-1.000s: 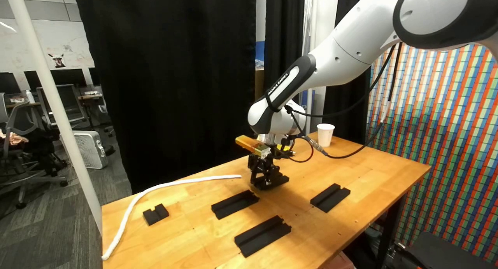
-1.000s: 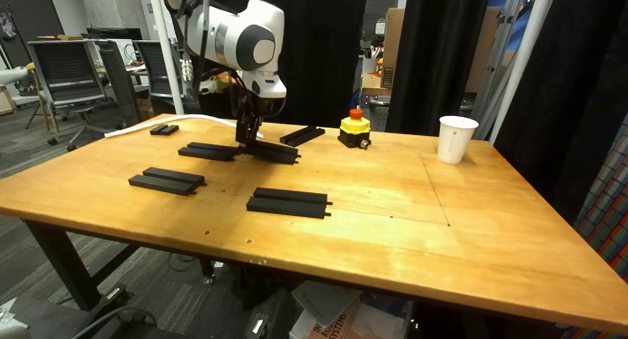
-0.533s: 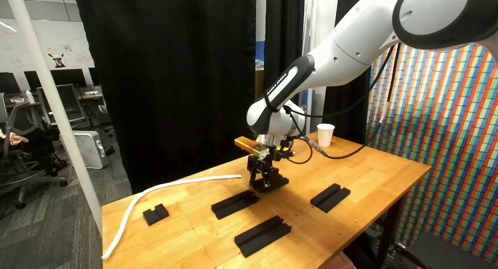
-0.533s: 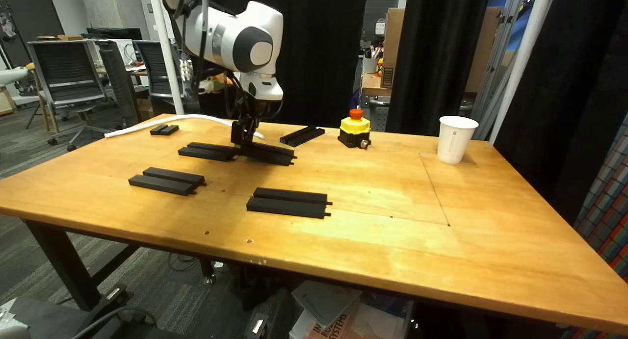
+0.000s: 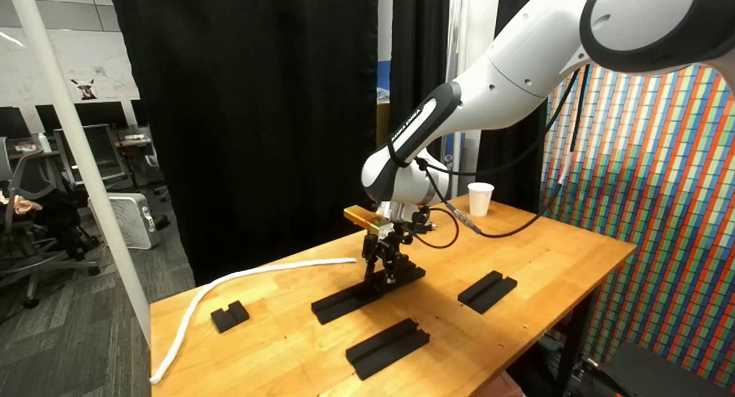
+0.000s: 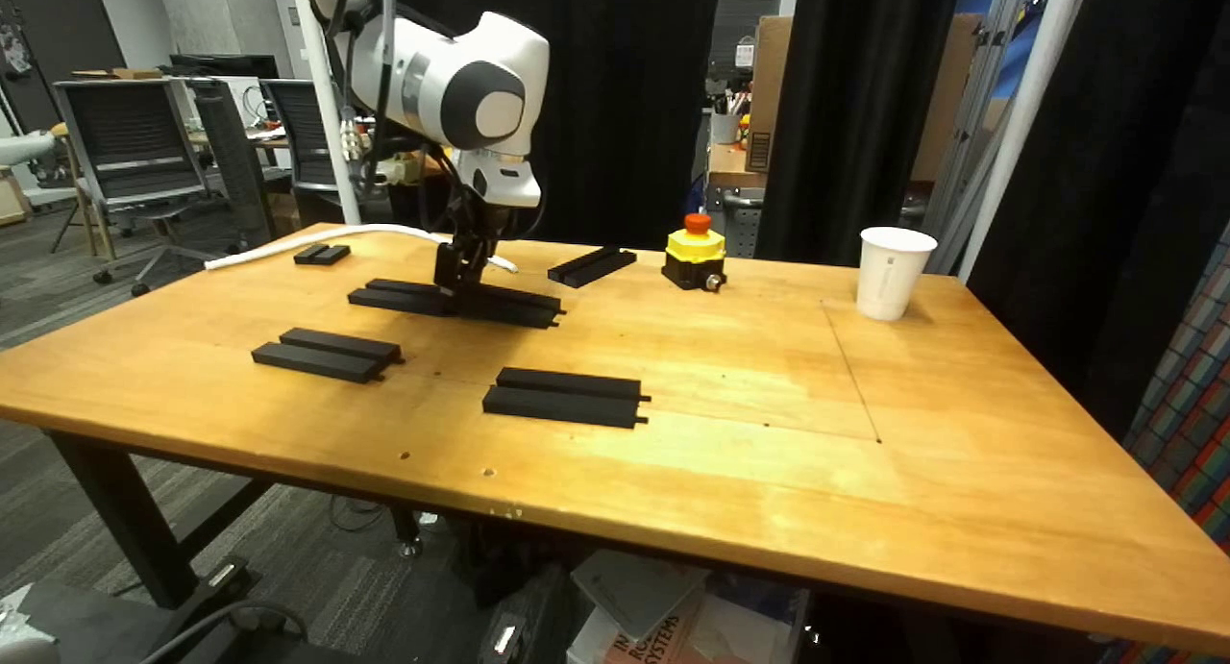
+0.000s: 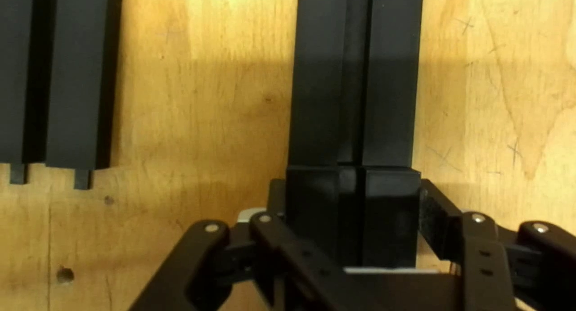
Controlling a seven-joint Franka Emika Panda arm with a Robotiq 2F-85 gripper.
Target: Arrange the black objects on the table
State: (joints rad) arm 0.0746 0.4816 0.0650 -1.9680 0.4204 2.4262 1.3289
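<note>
A grooved black block (image 7: 389, 216), clasped by its sides in a Robotiq gripper (image 7: 353, 214), is aligned with the end of a second grooved black slab (image 7: 321, 81) on a wooden table (image 6: 769, 486).

Office chairs (image 6: 133, 150) stand on grey carpet (image 5: 69, 339) beyond hanging black curtains (image 5: 247, 127).

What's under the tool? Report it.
A grooved black block, gripped by the tool, in line with another black block. Its underside and the table directly beneath are covered.
</note>
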